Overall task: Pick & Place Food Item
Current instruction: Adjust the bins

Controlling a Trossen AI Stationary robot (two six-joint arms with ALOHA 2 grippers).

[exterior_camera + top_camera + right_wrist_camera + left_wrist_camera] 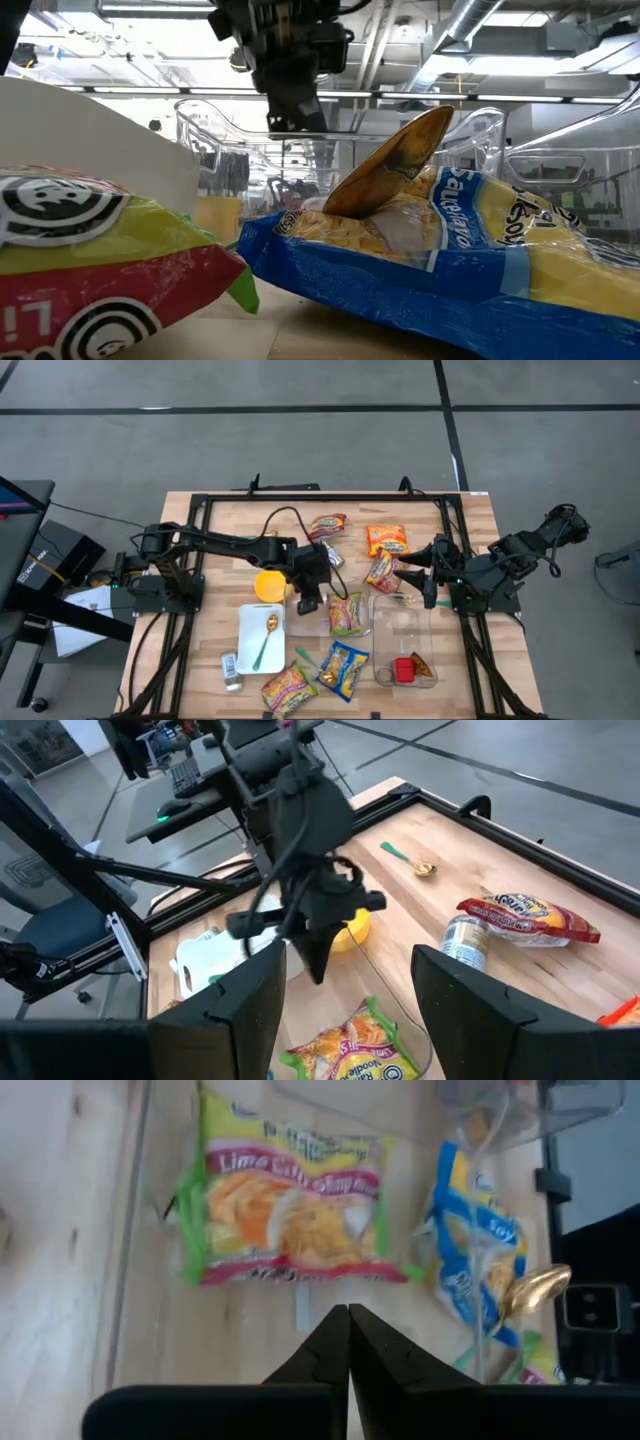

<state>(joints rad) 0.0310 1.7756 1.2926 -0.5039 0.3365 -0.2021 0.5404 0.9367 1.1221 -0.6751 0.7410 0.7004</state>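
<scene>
- Hovering with fingers pressed together and empty, the left gripper (308, 602) sat at table centre, the green-and-red plastic noodle packet (346, 614) just beside it at three o'clock.
- Right gripper (417, 586), fingers spread, waited at the packet's two o'clock.
- Judged step: retreat after placing; next calls for moving away, leaving the packet in the clear plastic container (405, 622).

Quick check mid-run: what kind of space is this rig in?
Probably a lab or industrial workshop: exposed ceiling ducts, a wooden table on taped grey concrete floor, and an office chair nearby.
</scene>
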